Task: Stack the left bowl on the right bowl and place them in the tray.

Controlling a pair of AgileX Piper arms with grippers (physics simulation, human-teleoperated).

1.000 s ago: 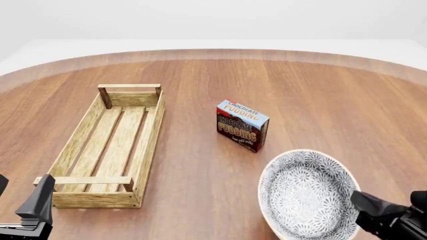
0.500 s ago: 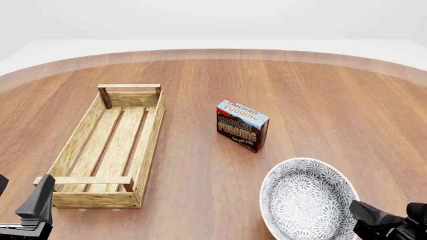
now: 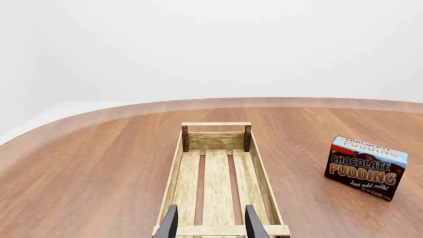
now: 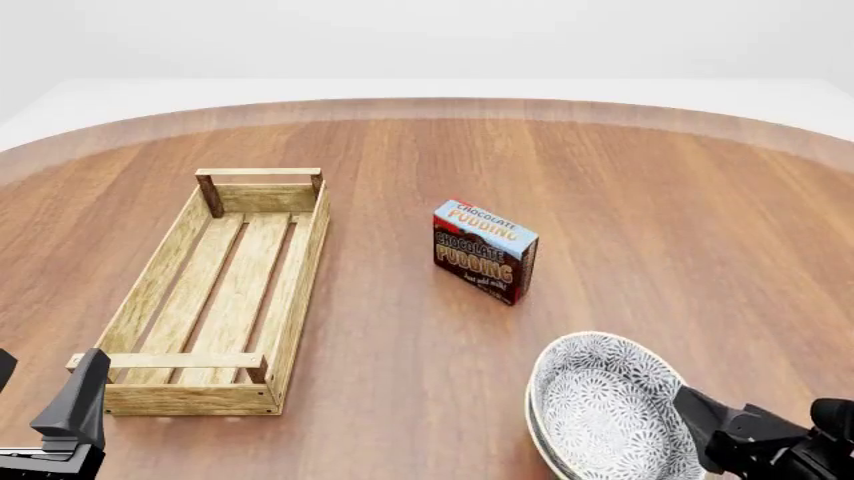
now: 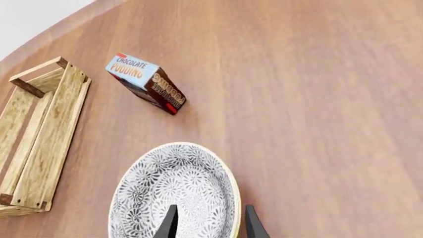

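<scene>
The round wooden counter takes up most of the front view. The slatted wood tray lies on the counter's left side, nothing in it, long axis running away from the arms. The chocolate pudding box stands upright near centre, well apart from the tray and not part of the job.

The patterned bowls sit near the front right; a double rim is seen at the left edge, so the stack looks made already, w/ the upper bowl nested in the lower. In the right wrist view the bowl rim runs between the fingers of the right hand, which appears still open. The left hand hovers by the tray's near end, fingers parted, nothing held.

Handling, as judged: the bowls are prob. ceramic, so rigid, fairly heavy as a pair, smooth-glazed and slippery, breakable if dropped. A one-sided rim pinch is liable to tilt the stack; the upper bowl could slide. The grip is best taken deep over both rims, approx. at the side nearest the hand, and the stack kept level during transfer to the tray.
</scene>
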